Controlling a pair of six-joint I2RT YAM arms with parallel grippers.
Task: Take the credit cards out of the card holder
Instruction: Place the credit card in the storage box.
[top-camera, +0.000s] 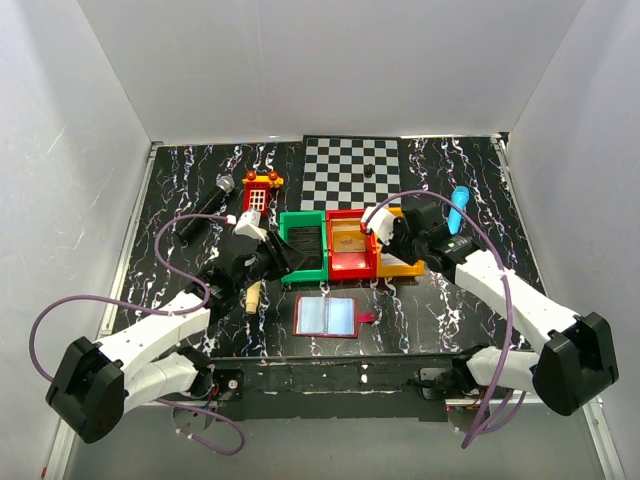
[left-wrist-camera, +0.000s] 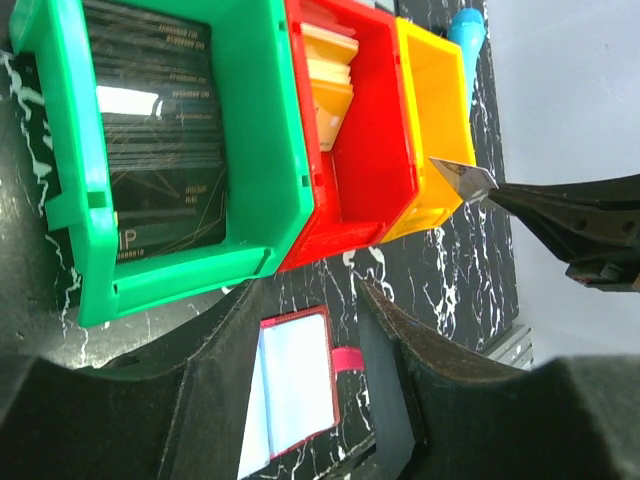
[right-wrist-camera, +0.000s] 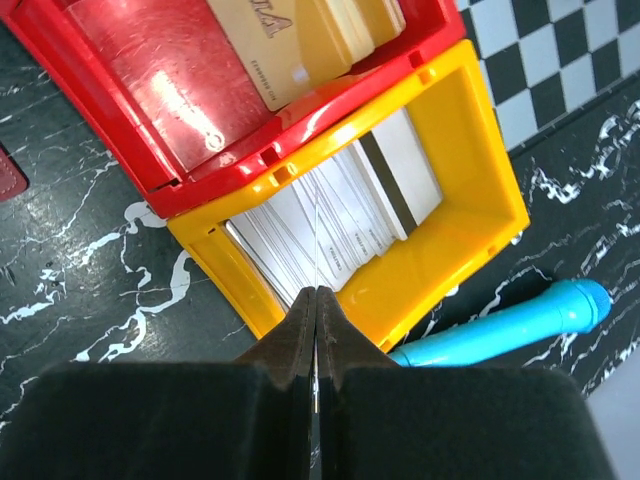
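You have three bins in a row: green bin, red bin and yellow bin. There is one holder and two claws. Each bin carries one stack: dark cards in green, tan cards in red, grey cards in yellow; the number in each stack cannot be told. The holder lies open and flat on the tabletop just in front of the red bin, sleeves up. Its long axis runs left to right and its tab points right. Your right claw is clenched on a single card, held edge-on over the yellow bin. Your left claw is released, grasping nothing, beside the green bin.
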